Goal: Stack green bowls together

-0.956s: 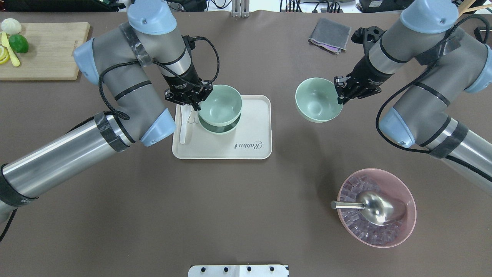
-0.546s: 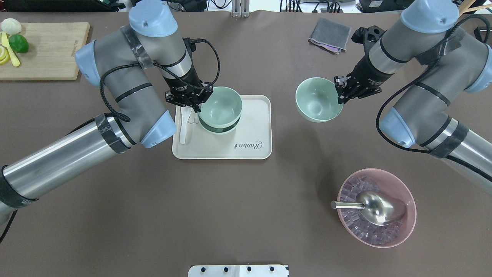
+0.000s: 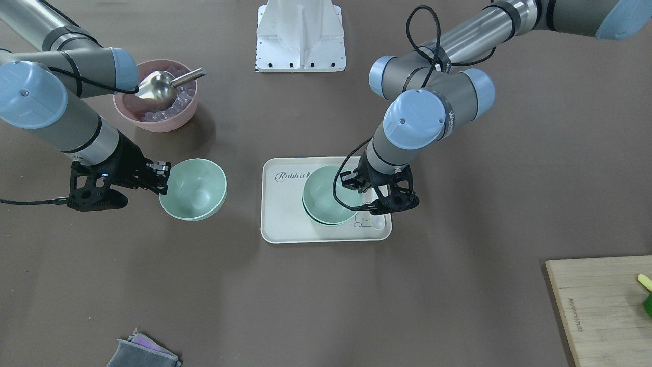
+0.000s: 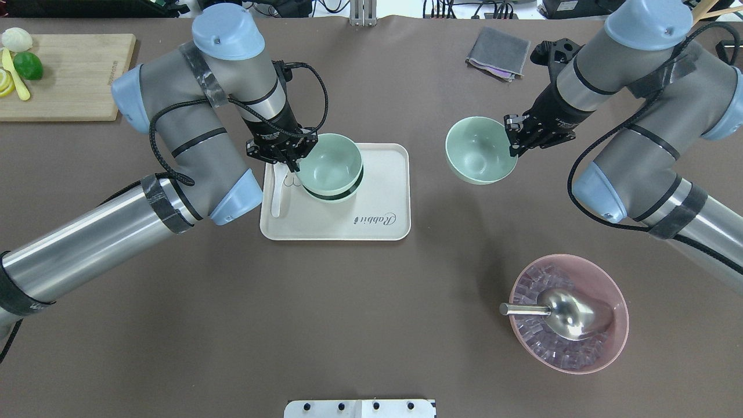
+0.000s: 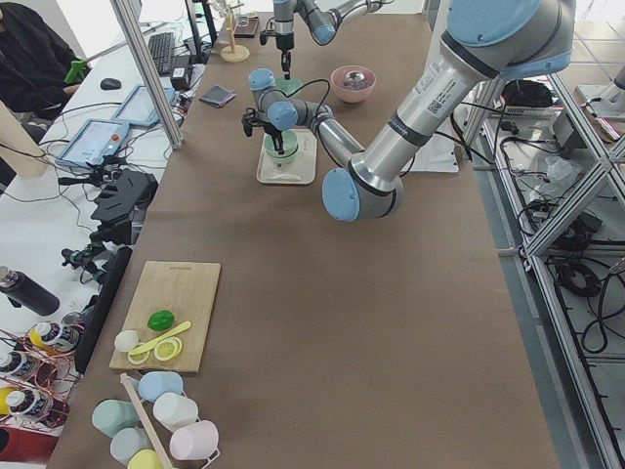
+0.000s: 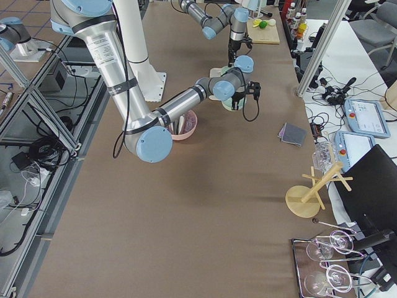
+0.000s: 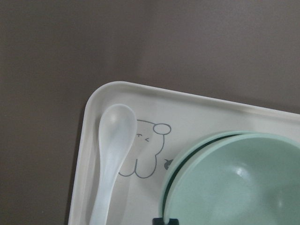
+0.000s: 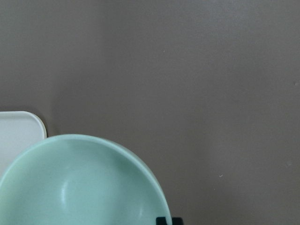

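Overhead exterior: "Rabbit" tray [image 4: 334, 225], 2 bowls [image 4: 329, 166]

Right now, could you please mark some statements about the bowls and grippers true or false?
1. The left gripper holds the upper pale green round bowl over the lower pale green round bowl on the white rectangular tray. True.
2. The right gripper holds the third pale green round bowl on that tray. False: off it, over the brown table.
3. The shiny metal scoop sits in the pink round bowl. True.
4. The white plastic spoon lies inside a bowl. False: on the tray, beside them.
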Action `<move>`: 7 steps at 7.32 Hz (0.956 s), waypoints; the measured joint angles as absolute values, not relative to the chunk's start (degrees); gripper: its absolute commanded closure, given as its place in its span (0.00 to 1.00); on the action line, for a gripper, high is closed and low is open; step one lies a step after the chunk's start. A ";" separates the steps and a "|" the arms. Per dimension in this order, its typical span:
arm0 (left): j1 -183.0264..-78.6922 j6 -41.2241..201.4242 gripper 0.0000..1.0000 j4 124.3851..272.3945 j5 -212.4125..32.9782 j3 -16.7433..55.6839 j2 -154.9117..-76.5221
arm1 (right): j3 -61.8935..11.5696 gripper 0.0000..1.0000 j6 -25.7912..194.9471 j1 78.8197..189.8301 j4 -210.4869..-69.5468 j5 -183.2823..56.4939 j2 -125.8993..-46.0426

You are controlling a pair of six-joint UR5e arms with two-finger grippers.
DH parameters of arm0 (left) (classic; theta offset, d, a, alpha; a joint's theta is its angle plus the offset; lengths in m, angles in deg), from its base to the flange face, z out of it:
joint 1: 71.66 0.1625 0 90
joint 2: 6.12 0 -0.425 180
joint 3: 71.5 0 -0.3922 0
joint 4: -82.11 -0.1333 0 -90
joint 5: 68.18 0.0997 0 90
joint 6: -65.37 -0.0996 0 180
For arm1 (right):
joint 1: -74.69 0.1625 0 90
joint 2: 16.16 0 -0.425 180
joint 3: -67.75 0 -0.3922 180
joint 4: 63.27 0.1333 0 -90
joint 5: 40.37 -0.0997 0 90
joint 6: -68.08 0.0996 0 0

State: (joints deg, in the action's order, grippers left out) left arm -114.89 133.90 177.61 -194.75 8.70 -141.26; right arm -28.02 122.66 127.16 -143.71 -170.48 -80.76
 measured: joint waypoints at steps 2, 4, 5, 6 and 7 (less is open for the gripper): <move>-114.85 134.12 1.00 179.65 -194.69 8.13 -140.75 | -28.00 1.00 122.66 127.11 -143.73 -170.28 -80.76; -114.84 134.24 1.00 180.20 -194.68 7.99 -140.80 | -28.01 1.00 122.60 127.08 -143.71 -170.20 -80.81; -114.83 134.26 1.00 180.25 -194.70 7.96 -140.83 | -28.03 1.00 122.58 127.08 -143.73 -170.19 -80.84; -114.82 134.27 1.00 180.27 -194.68 7.96 -140.88 | -28.02 1.00 122.57 127.08 -143.73 -170.19 -80.84; -114.82 134.27 1.00 180.28 -194.67 7.97 -140.91 | -28.06 1.00 122.57 127.08 -143.75 -170.19 -80.85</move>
